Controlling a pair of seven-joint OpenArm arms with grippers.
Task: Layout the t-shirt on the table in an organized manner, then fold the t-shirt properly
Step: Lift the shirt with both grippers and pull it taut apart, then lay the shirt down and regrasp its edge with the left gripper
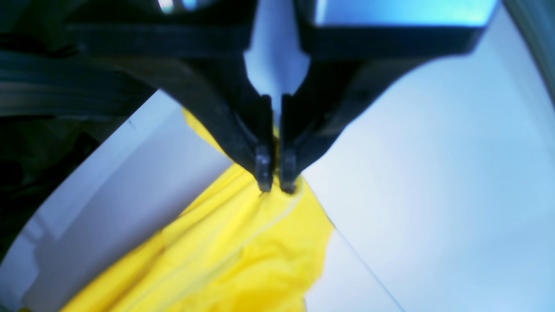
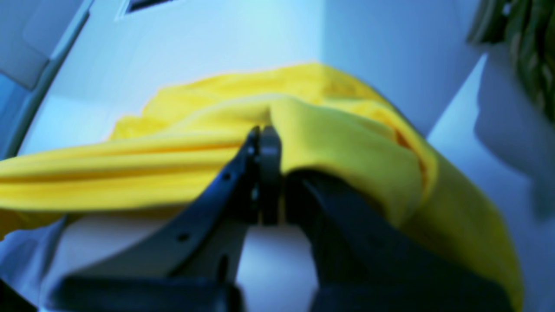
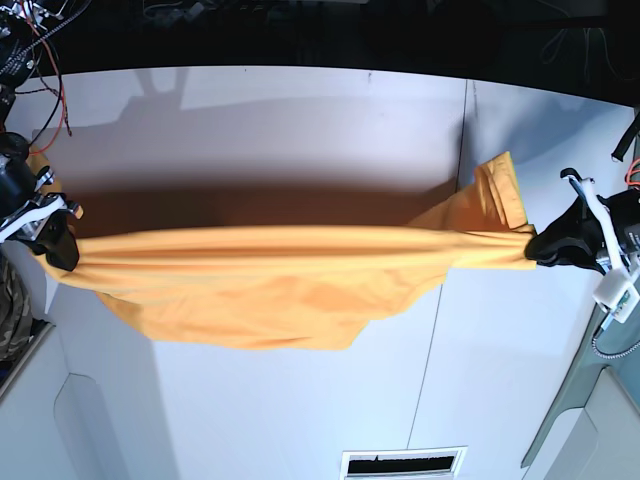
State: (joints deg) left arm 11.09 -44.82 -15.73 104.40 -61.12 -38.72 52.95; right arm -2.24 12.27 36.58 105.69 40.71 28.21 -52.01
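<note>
The orange-yellow t-shirt (image 3: 270, 275) hangs stretched across the white table (image 3: 300, 130), pulled taut between both arms, with its lower folds sagging toward the tabletop. At the base view's right, my left gripper (image 3: 532, 251) is shut on one end of the shirt; the left wrist view shows its fingertips (image 1: 264, 171) pinching the yellow cloth (image 1: 234, 255). At the base view's left edge, my right gripper (image 3: 62, 250) is shut on the other end. In the right wrist view its closed jaws bite a fold of the t-shirt (image 2: 347, 143), which drapes over one finger.
A camouflage-patterned cloth (image 3: 12, 315) lies at the left edge, below my right gripper. A dark seam line (image 3: 440, 300) runs down the table right of centre. A vent slot (image 3: 400, 464) sits at the table's near edge. Cables (image 3: 40, 40) hang at the top left.
</note>
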